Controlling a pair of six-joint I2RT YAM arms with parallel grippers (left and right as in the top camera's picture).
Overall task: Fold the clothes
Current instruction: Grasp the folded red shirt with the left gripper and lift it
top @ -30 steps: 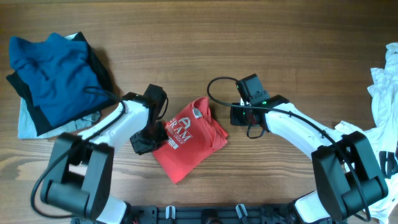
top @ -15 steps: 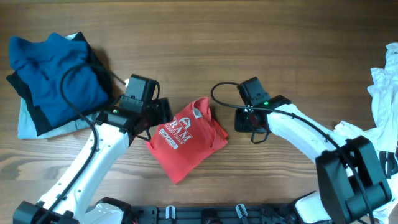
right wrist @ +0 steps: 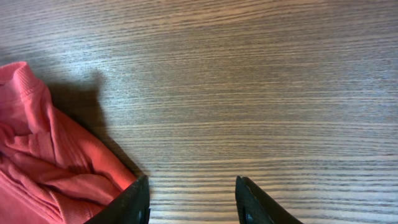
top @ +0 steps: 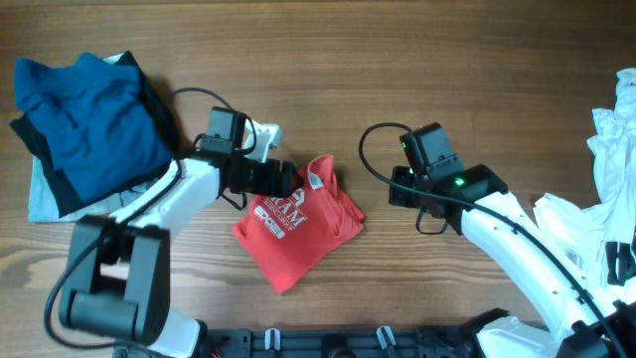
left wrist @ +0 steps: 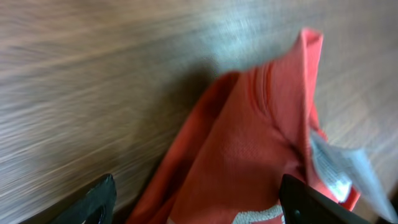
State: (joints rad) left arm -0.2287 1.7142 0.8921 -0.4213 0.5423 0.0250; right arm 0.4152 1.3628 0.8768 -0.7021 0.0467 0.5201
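The left gripper has swung from the lower-left hem to the collar edge of the folded red cotton T-shirt, which lies between both arms. Its jaws are spread wide and empty, likely ready for a fresh grab. The right gripper has backed off, partly open and holding nothing.

Matt red cloth T-shirt on smooth, grained wooden table.

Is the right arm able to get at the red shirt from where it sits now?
Probably yes: the right gripper is open beside the red shirt, only bare table between them.
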